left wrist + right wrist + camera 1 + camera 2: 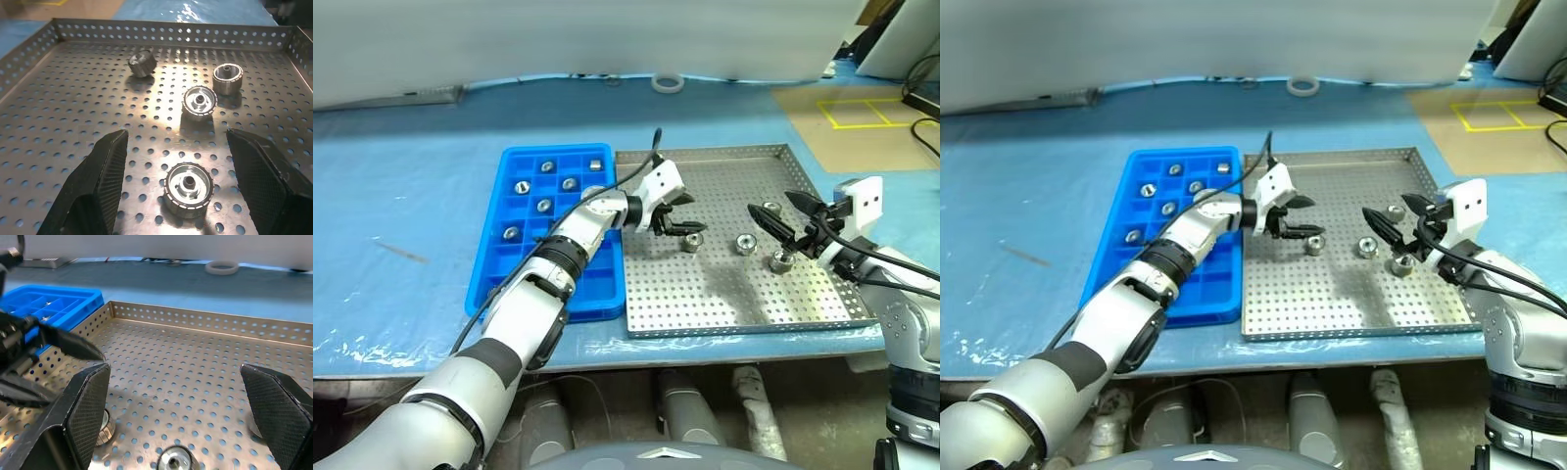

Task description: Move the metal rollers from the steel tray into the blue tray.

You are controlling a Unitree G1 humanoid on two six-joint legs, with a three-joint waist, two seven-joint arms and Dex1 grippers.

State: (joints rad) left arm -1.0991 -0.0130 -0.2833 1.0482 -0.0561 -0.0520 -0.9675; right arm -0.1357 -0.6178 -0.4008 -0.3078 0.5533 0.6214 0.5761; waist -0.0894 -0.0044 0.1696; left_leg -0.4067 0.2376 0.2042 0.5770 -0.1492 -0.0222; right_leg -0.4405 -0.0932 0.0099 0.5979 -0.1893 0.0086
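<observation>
- Left gripper (pixel 677 217): jaws spread and holding nothing, reaching in low over the steel tray (pixel 803 171) from the blue tray side. In the left wrist view one roller (pixel 188 190) stands on end directly between the two black fingers (pixel 100 183), its dark bore facing up.
- Key relation: that nearest roller (pixel 692 241) lies just ahead of and below the left fingertips, so the jaws already bracket it. Judgement: a short descent and a close should suffice. The short body standing upright offers its round side to both pads.
- Right gripper (pixel 795 228): jaws wide apart, empty, hovering over the right side of the same tray. Two rollers sit near its tips, one (pixel 780 260) just below and one (pixel 771 209) just behind.
- Another roller (pixel 743 244) stands between the two grippers, closer to the right one.
- Obstruction: none between the left jaws and their roller. The two grippers face each other across the tray but stand apart; risk of crowding is judged low.
- Blue tray (pixel 509 162): touching the steel tray's left edge; several of its compartments already hold rollers, others near the front are free.
- A white tape ring (pixel 668 83) lies well beyond, on the blue cloth.
</observation>
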